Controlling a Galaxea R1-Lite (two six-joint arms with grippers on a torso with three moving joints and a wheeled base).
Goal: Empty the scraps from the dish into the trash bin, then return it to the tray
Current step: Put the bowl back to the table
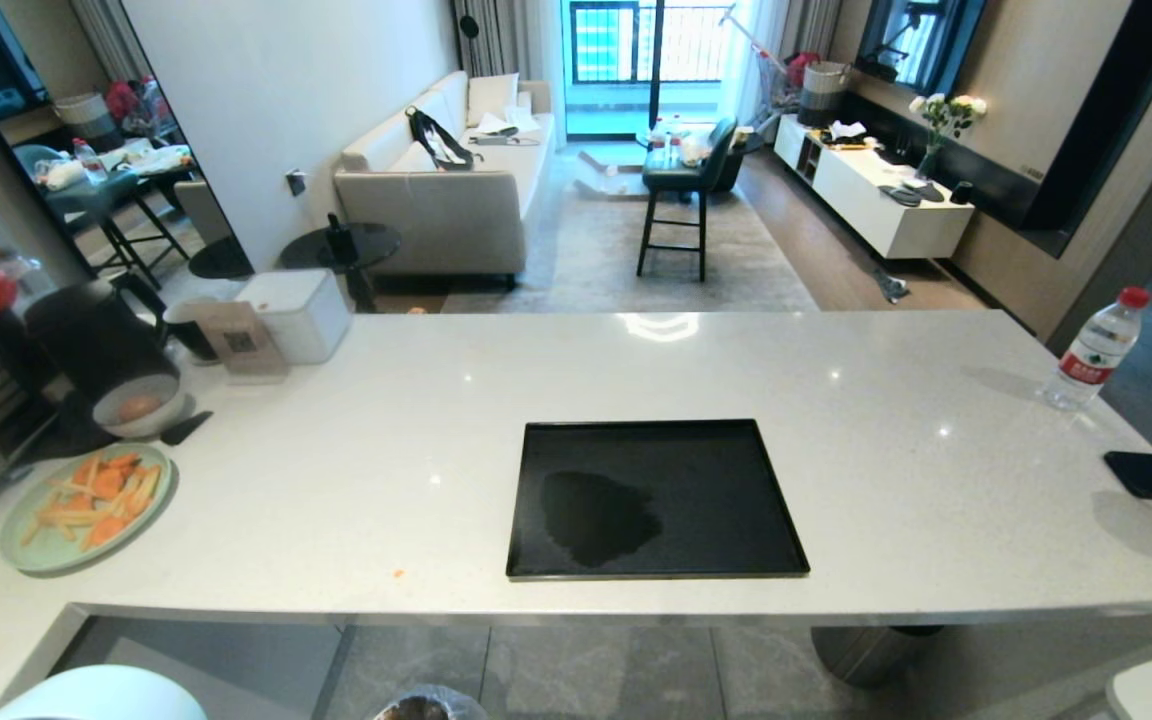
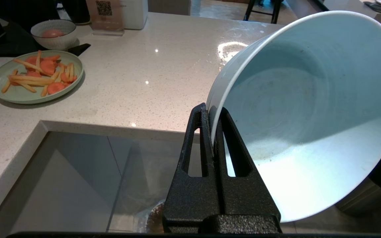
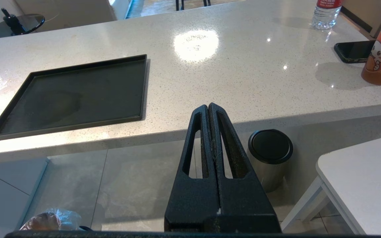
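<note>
Dish (image 2: 309,109), seemingly emptied and tilted, was gripped at its rim by the left gripper (image 2: 212,132) above the trash bin (image 1: 426,705). Return to the bare tray (image 1: 656,440) on the worktop (image 1: 386,420) remained. Right gripper (image 3: 209,132) jaws were clenched on nothing.

Your head cam looks down over the counter (image 1: 386,480) from high up; both wrist cams sit low at its edge, the right one sharing the tray (image 3: 71,92) with it.

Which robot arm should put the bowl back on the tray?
The left arm, probably. Its hand already pinches the rim of the emptied bowl, held off the counter's near edge. The right hand is shut and holds nothing. The tray lies bare on the counter.
</note>
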